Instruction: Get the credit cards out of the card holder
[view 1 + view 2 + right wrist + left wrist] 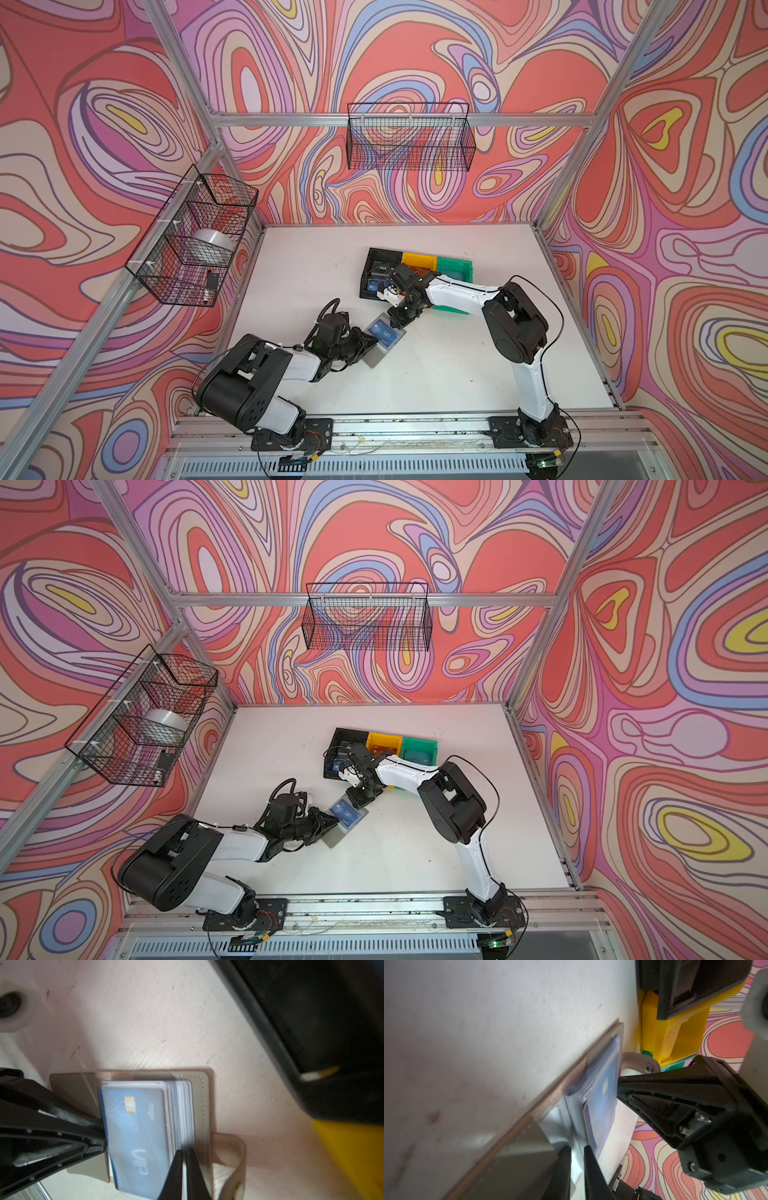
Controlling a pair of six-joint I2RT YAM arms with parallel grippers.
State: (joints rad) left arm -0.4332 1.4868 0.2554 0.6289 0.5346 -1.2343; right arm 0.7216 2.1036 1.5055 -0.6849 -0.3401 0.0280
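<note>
Status: thin grey stitched card holder (199, 1088) lies open mid-table, nearer white table's (457, 365) front edge. Left gripper (577, 1148) nearly shut on clear floppy sleeve (571, 1122) at glossy blue card's (137, 1130) long edge; right gripper (185, 1152) pinched shut on sleeve stack (182, 1105) opposite (snap-tab side). Card's long axis runs crosswise between them.

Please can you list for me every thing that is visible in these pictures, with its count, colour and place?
card holder: one, grey, lying open on the table, nearer the arms than the bins
credit card: one seen, blue, in the holder's top clear sleeve
bins: three, black, yellow, green, in a row behind the holder
wire baskets: two, black, on the left and back walls
roll: one, silvery, in the left basket
table: one, white
left gripper: black, shut on a sleeve's edge
right gripper: black, shut on the opposite sleeve edges
</note>
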